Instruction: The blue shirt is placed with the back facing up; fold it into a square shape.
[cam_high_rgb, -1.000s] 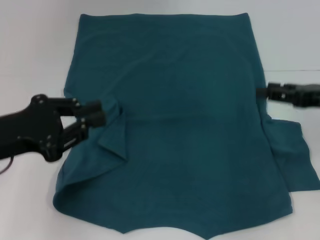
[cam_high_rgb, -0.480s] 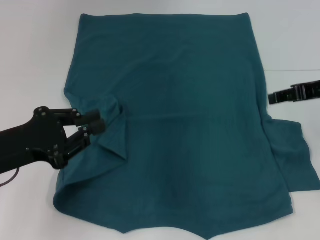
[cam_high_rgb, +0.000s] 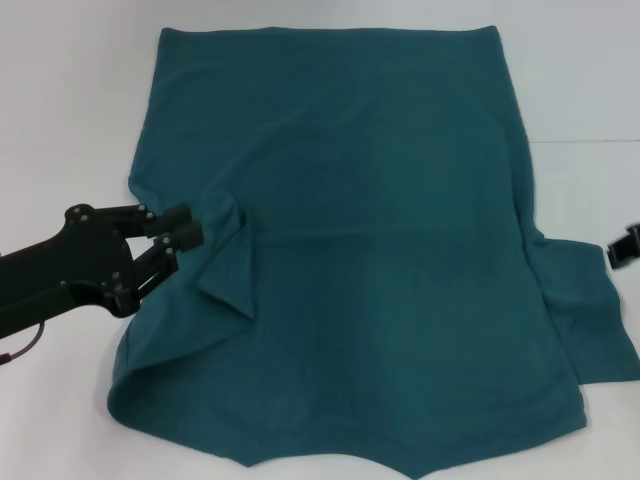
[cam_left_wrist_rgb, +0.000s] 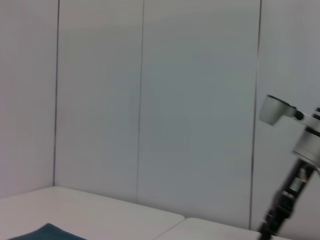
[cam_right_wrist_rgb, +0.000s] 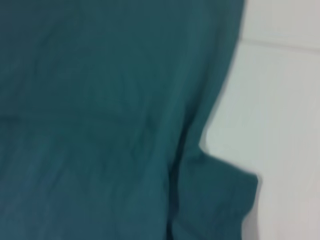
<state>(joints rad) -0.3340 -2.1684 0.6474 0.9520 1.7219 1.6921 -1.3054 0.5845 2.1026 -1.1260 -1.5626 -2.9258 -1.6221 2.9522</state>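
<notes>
The blue shirt (cam_high_rgb: 350, 240) lies spread back-up on the white worktop (cam_high_rgb: 60, 100), and the left tool (cam_high_rgb: 185, 231) sits at the folded-in sleeve, its fingertips raised over the turned-over flap; they neither pinch cloth nor touch it. Judging from that, the sleeve-in fold on this side looks to be the step in hand. Just ahead of the tool's tips the flap makes a loose triangle (rumpled, not flat), so the next move calls for smoothing it or drawing this edge across toward the middle. The right tool (cam_high_rgb: 625, 247) barely peeks in at the far side, beside the other sleeve, which lies spread outward and unfolded; its fingers are unreadable. Pale panelled walls (cam_left_wrist_rgb: 150, 100) back the room, with the right arm in front of them.
</notes>
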